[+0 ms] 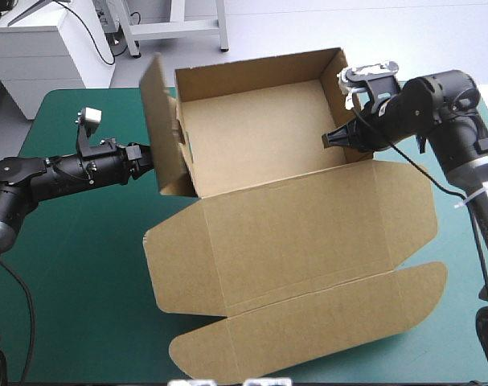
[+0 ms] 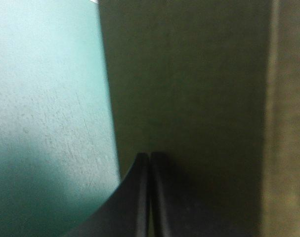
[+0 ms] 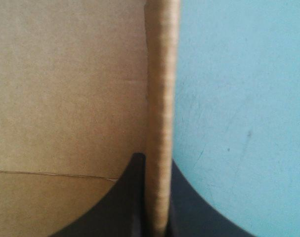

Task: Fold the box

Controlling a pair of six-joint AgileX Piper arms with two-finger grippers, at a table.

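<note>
The box point(image 1: 252, 121) is shown near the middle of the teal-green table point(image 1: 75, 265) as an open tray, with its walls raised and its lid point(image 1: 308, 233) laid flat toward the near edge, the lid's side flaps spread out on the cover. The left wall point(image 1: 165, 121) is seen leaning slightly outward. The left gripper point(image 1: 149, 157) is brought level against the outer face of that wall; in the left wrist view its black fingers point(image 2: 140, 197) are pressed together into one point, with brown board point(image 2: 199, 89) filling the field just ahead and nothing visibly caught between them. The right gripper point(image 1: 330, 138) is clamped on the right wall point(image 1: 344, 96): in the right wrist view the board's edge point(image 3: 159, 98) is held upright between the two fingers point(image 3: 132, 197), the tray's interior lying on one side and the bare cover point(image 3: 238, 98) on the other.
</note>
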